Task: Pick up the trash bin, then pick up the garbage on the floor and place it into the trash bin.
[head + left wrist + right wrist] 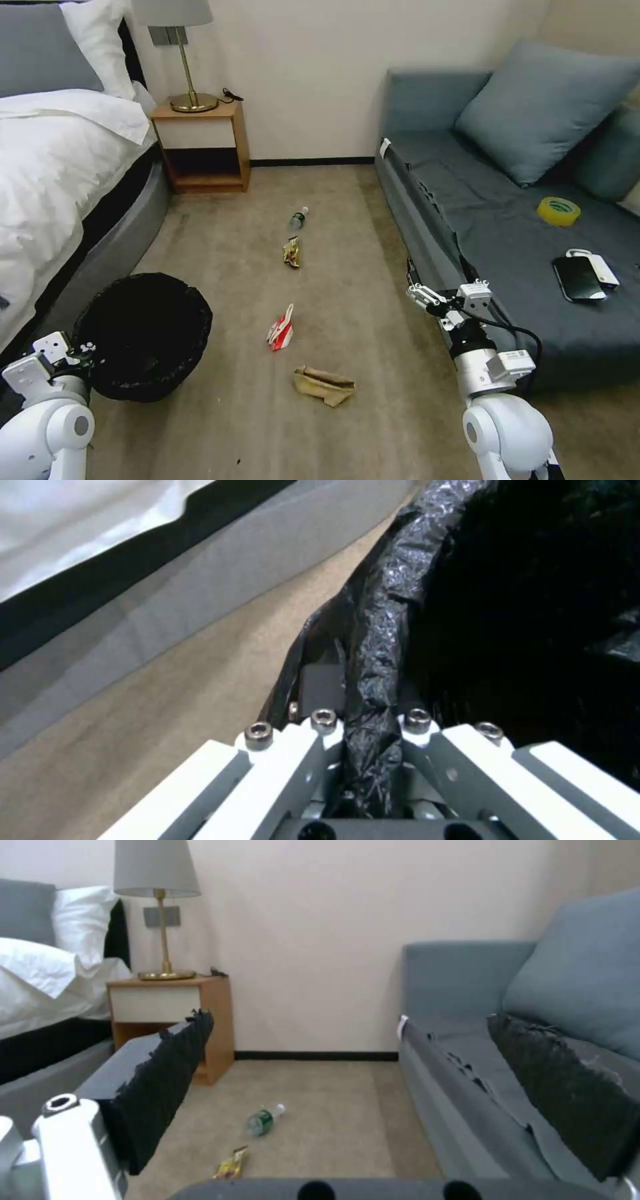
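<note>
Left claw (370, 740): closed on the bag-lined rim of the trash bin (143, 333), at the bin's 8 o'clock edge; the bin is seen at the bed's foot.
Right claw (347, 1080): spread wide, nothing held, hovering beside the sofa (507, 220).
Bin handling: judged light; liner slippery, so the rigid rim is best pinched.
Garbage: crumpled paper bag (324, 385), carton (281, 329), wrapper (291, 253), bottle (298, 218) lined toward 12 o'clock; light, crushable, best grasped mid-body.

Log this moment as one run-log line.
left pincer: shut on trash bin rim | right pincer: open, raised beside sofa | garbage: four items on floor
</note>
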Tool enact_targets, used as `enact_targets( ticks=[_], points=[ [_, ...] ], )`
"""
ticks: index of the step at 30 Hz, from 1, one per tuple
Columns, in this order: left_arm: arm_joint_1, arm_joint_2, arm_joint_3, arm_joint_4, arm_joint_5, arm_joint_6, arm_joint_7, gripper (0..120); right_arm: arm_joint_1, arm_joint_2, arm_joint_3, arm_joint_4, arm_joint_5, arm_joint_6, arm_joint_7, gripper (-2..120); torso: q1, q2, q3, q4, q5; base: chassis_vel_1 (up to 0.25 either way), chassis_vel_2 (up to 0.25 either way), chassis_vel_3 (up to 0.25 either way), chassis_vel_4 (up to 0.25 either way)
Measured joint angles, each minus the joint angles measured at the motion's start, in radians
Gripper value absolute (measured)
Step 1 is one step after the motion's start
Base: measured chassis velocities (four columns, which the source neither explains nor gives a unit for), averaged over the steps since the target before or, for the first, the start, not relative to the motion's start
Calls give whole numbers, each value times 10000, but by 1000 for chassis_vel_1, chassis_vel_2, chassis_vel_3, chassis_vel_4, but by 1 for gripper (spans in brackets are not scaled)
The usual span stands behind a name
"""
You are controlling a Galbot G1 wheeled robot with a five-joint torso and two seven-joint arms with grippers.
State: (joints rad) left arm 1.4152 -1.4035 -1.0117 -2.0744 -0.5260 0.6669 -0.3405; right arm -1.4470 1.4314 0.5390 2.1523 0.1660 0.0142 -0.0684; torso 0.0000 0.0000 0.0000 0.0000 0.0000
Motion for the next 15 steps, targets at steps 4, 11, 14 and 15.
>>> enact_targets(
  ticks=[4, 11, 14, 15],
  points=[
    [-49, -4, -32, 55, -11, -1, 22, 2, 132, -84, -149, -134, 19, 51, -63, 100, 1, -1, 1, -2, -1, -137, 138, 147, -143],
    [-79, 97, -217, 114, -85, -5, 69, 2, 971, -904, -978, -762, 462, -90, 106, 100, 0, -1, 0, -2, 2, -47, 49, 43, -50],
    [-189, 174, -164, 162, -105, -10, 90, 2, 1784, -1953, -2124, -1508, 1057, -265, 493, 100, 0, -1, 0, 3, 2, 0, 0, 0, 0],
    [-236, 197, -99, 179, -118, -10, 114, 2, 2128, -2567, -2740, -1874, 1414, -423, 523, 100, 0, -1, 0, -2, 2, 0, 0, 0, 0]
  ],
)
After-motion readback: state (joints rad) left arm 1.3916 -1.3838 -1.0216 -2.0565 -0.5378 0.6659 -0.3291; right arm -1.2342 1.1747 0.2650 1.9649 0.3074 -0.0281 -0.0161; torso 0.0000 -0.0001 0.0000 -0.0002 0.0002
